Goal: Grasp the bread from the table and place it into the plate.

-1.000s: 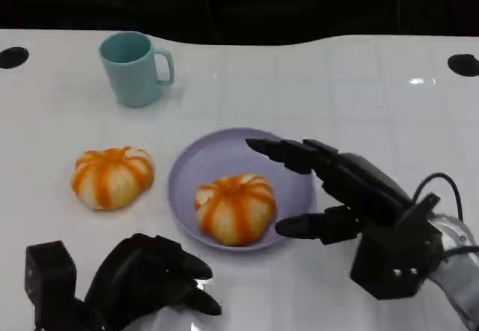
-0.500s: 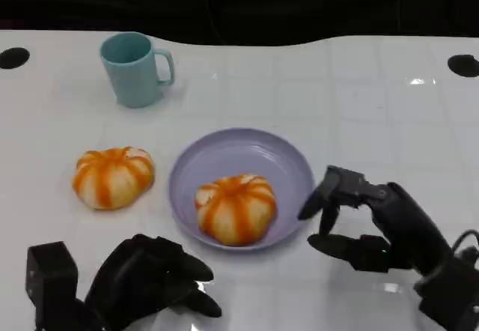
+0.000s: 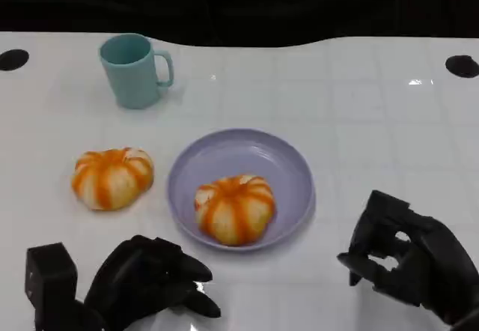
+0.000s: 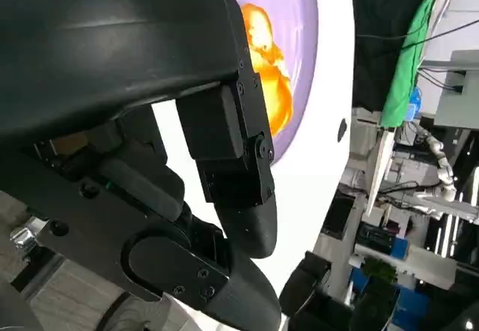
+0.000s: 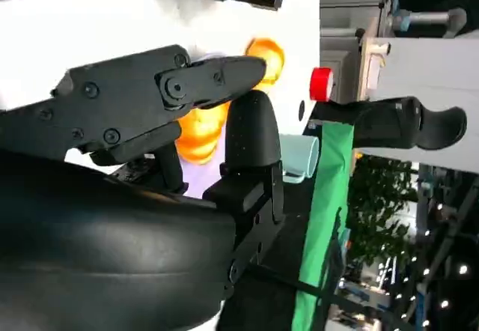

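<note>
Bread point(image 3: 234, 209) is found seated in the purple plate point(image 3: 288, 168), apart from the right hand point(image 3: 408, 257), whose fingers are curled on nothing, so that hand is best drawn back low and level, clear of the plate rim.

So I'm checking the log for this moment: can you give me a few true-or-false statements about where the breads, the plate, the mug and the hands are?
1. One orange-striped round bread lies in the lavender round plate. True.
2. The second orange-striped bread also lies in the plate. False: it sits on the white table, on the robot's left of the plate.
3. The right hand holds a bread. False: it holds nothing, beside the plate.
4. The teal ceramic mug stands upright. True.
5. The left hand rests near the table's front edge, holding nothing. True.
</note>
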### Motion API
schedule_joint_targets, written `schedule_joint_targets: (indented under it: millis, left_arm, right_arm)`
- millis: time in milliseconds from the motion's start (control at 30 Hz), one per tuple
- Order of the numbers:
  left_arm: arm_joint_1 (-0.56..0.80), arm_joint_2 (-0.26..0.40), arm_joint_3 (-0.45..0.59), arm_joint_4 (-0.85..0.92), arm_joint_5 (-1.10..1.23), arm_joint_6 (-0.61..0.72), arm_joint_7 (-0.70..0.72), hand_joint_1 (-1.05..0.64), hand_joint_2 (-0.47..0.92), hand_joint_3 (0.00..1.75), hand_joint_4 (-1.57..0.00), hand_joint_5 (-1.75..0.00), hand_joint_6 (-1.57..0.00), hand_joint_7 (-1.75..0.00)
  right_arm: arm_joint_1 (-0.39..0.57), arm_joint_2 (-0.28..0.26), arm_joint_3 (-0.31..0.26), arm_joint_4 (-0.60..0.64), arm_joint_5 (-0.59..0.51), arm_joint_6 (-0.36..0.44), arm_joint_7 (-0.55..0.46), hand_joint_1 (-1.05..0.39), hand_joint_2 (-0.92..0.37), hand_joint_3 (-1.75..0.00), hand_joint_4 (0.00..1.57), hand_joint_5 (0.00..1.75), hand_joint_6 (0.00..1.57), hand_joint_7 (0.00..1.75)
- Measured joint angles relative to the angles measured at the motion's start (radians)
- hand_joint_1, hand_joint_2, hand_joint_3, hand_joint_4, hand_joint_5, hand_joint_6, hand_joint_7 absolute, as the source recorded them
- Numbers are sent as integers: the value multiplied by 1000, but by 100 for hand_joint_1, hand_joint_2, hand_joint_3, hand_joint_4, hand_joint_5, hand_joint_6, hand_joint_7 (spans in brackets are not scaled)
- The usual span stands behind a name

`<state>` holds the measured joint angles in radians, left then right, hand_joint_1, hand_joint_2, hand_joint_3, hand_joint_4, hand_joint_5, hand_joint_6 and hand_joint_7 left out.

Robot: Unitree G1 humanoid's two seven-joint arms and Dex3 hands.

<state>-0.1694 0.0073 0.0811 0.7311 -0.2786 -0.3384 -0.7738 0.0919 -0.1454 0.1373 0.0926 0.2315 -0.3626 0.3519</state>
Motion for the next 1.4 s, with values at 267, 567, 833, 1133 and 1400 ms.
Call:
schedule_joint_targets:
  millis: [267,567,833,1133,1400]
  left_arm:
    - [-1,-2,1,0,-1,3,0,-105,73,0,-157,-19,-157,-1]
    - [-2,-3,1,3,-9,5,-6,-105,73,0,-157,-20,-157,-1]
    - [-2,-1,1,3,-9,5,-5,-105,74,0,-157,-20,-157,-1]
    - [-6,2,2,4,-12,10,-5,-105,72,0,-157,-19,-157,-1]
    - [-13,2,3,31,-10,-18,-5,-105,73,1,-157,-18,-156,0]
  right_arm:
    - [89,31,-28,-86,36,100,3,-27,-50,-85,75,175,59,175]
    - [108,60,-38,-84,40,111,26,-26,-48,-88,74,175,59,175]
    - [86,61,-61,-39,38,111,57,-55,-91,-23,82,175,64,175]
    - [69,66,-65,24,0,91,69,-55,-92,-27,82,175,63,174]
    - [64,73,-67,60,-16,61,74,-54,-92,-29,82,175,62,174]
